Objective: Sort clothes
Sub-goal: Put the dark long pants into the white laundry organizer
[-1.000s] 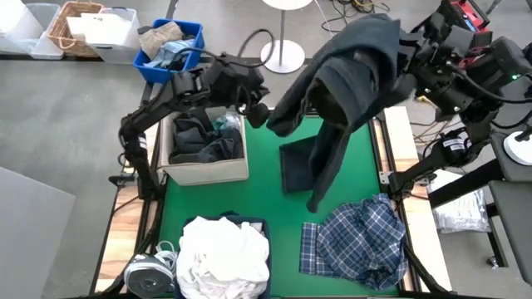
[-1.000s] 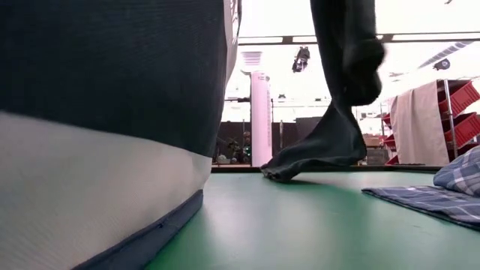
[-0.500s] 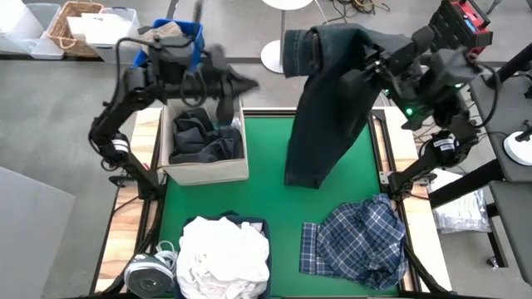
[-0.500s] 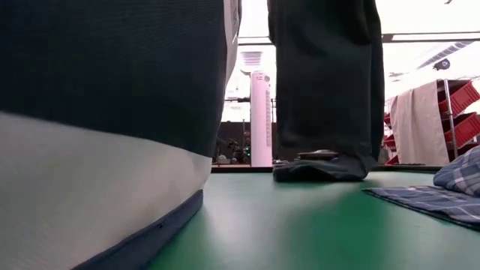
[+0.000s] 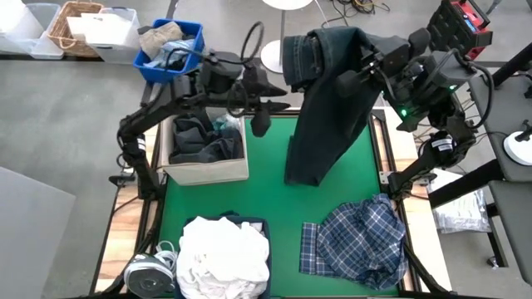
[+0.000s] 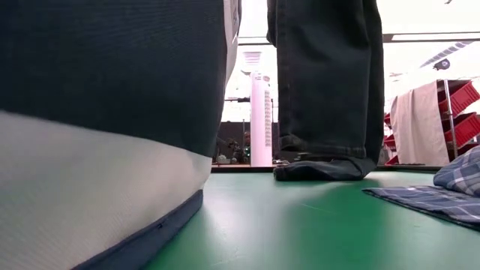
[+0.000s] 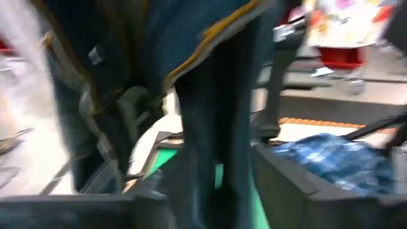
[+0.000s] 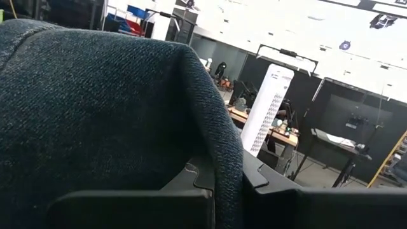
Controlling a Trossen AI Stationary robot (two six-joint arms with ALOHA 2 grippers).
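Note:
Dark denim trousers point(image 5: 320, 116) hang long from my right gripper point(image 5: 366, 65), which is raised over the table's far edge and shut on them. Their lower end point(image 6: 322, 168) lies crumpled on the green mat point(image 5: 249, 195). My left gripper point(image 5: 263, 110) is open just left of the trousers, by the beige box point(image 5: 208, 170), and the denim point(image 7: 216, 108) fills the left and middle of its wrist view. That box holds dark clothes point(image 5: 199, 141) and a teal piece point(image 5: 229, 124). White clothes point(image 5: 224, 253) pile at the near edge. A plaid shirt point(image 5: 357, 241) lies near right. My right gripper holds the trousers near their upper end; the fingertips pinch a fold of the denim point(image 8: 127, 108), but the exact part cannot be told. The trousers hang down below it, with a folded part sticking out to the left point(image 5: 301, 51) and the lower end on the mat.
A blue crate point(image 5: 170, 50) with a tan and pale-blue bundle stands beyond the far left corner, beside a wicker basket point(image 5: 75, 25) and white bins. A steam iron point(image 5: 145, 274) sits at the near left corner. Bare mat lies between the box and the shirt.
The trousers, bunched up a second ago, have dropped open into a long straight hang, their lower end staying on the mat. My left gripper swung away toward the far left, then came back toward the trousers. My right gripper shifted a little toward the table's left.

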